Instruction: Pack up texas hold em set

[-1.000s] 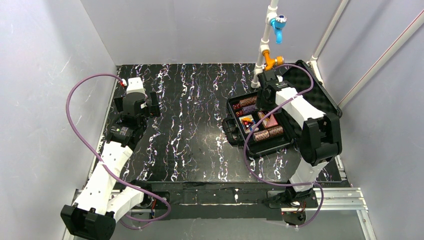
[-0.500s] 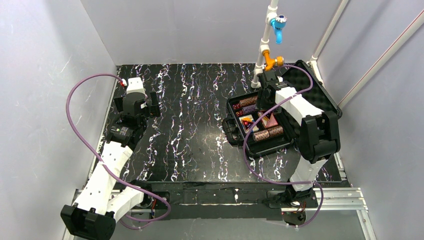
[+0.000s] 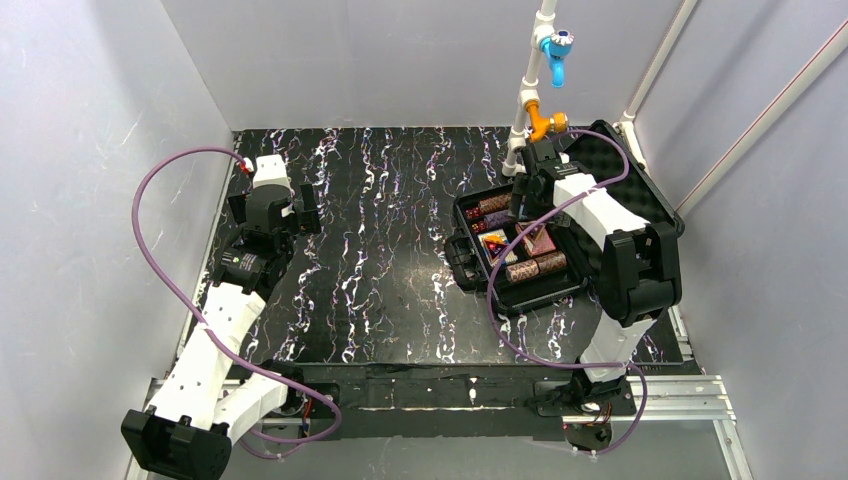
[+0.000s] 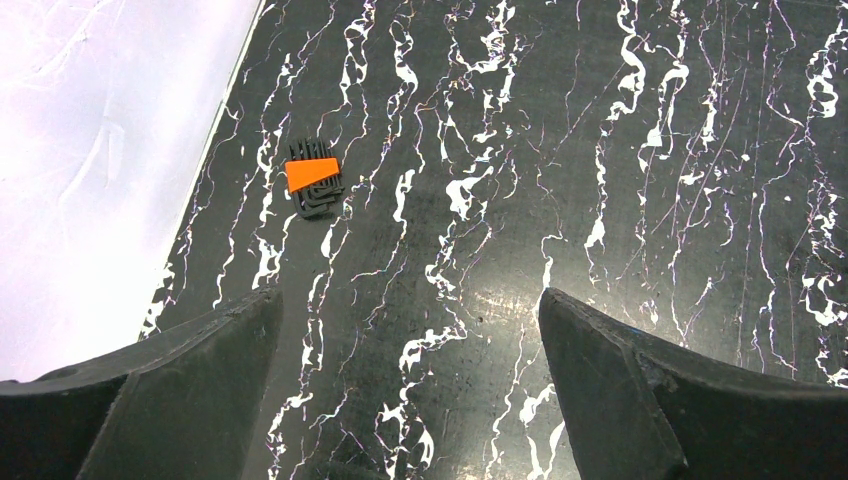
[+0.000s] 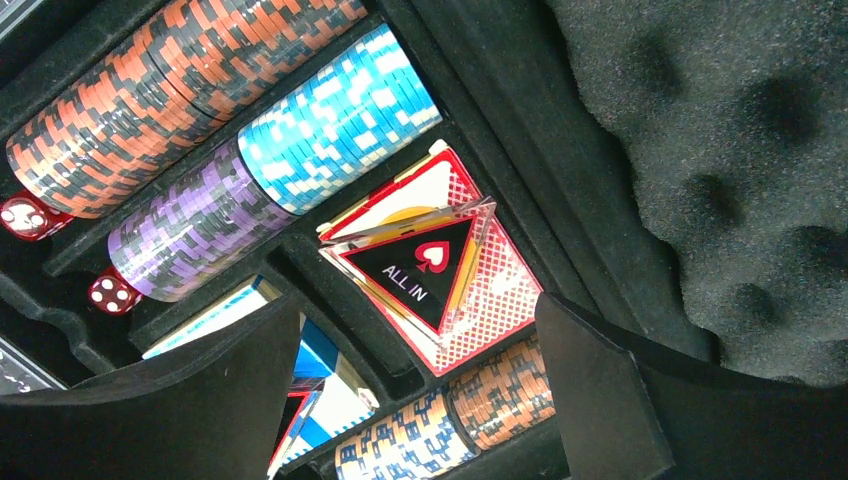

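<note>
Hovering over the open case (image 3: 530, 298) at the right middle of the top view, the right end effector (image 5: 415, 330) has its fingers spread wide and nothing between them. Directly under it, at the centre of the right wrist view, a triangular marker (image 5: 425, 270) printed "ALL IN" lies on the red card deck (image 5: 490, 300); whether it sits flat cannot be told. The chip rolls (image 5: 170, 90) fill the slots at upper left, with two red dice (image 5: 112, 292) at their ends.

The case stands close to the right edge of the worktop (image 3: 380, 230). Its foam-lined lid (image 3: 640, 195) leans back toward the right wall, and a white pipe (image 3: 528, 100) rises just behind it. Left of the case, a broad stretch of marbled worktop runs to the left arm.

The left end effector (image 4: 400, 330) is also wide open and holds nothing. It sits near the worktop's left edge, with the pale wall at the upper left of its wrist view. A small dark piece with an orange wedge (image 4: 313, 185) lies beside that edge.

The right arm covers the case's right side from above. The right end effector's own fingers cut off the blue card deck (image 5: 215, 315) and the lower roll. The dark piece cannot be made out in the top view.
</note>
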{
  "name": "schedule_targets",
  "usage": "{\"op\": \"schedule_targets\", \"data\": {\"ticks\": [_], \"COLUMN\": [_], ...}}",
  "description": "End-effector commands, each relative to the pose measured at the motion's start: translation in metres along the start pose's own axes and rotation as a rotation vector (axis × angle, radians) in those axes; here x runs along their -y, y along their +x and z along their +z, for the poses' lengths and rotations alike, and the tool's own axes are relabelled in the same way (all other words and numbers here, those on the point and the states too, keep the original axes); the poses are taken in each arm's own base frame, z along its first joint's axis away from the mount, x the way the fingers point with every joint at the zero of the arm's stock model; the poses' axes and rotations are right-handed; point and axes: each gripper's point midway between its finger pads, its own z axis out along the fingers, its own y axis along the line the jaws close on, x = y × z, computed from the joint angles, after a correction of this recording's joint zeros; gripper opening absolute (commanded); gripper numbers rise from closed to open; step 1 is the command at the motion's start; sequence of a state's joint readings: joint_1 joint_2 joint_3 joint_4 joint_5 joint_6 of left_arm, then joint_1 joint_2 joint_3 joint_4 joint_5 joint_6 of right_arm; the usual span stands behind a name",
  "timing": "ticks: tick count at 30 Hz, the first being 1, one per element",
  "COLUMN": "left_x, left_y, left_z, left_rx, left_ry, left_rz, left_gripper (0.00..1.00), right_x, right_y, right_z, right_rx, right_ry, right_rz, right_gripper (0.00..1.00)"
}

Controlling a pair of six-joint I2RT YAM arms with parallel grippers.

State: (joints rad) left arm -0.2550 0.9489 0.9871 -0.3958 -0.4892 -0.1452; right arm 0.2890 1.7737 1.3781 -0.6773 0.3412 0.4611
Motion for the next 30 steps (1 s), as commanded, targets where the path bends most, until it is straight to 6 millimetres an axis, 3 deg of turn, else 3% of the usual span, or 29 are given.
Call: {"op": "schedule_targets", "data": {"ticks": [1, 6, 12, 22, 30], "left_x": [-0.004, -0.003, -0.003, -0.006, -0.008], "left_y": [0.0, 0.001, 0.001, 0.0, -0.001], "left_z": [-0.001, 0.0, 0.0, -0.001, -0.002], "left_rx": [0.01, 0.007, 0.006, 0.012, 0.016], "left_ry": [-0.01, -0.009, -0.012, -0.025, -0.03], "left_rz": [0.0, 0.002, 0.005, 0.008, 0.01], "left_gripper": [0.99, 0.99, 0.99, 0.99, 0.99], "right_x": [-0.004, -0.007, -0.022, -0.083, -0.12], "right_y": [-0.014, -0.015, -0.002, 0.047, 0.091], "right_z": [-0.011, -0.03, -0.049, -0.081, -0.082], "right_rx": [0.039, 0.055, 0.055, 0.056, 0.024], "right_ry": [-0.031, -0.085, -0.199, -0.36, -0.454], "right_rz": [0.012, 0.014, -0.002, -0.192, -0.352], "right_gripper": [0.95, 0.97, 0.95, 0.9, 0.85]}}
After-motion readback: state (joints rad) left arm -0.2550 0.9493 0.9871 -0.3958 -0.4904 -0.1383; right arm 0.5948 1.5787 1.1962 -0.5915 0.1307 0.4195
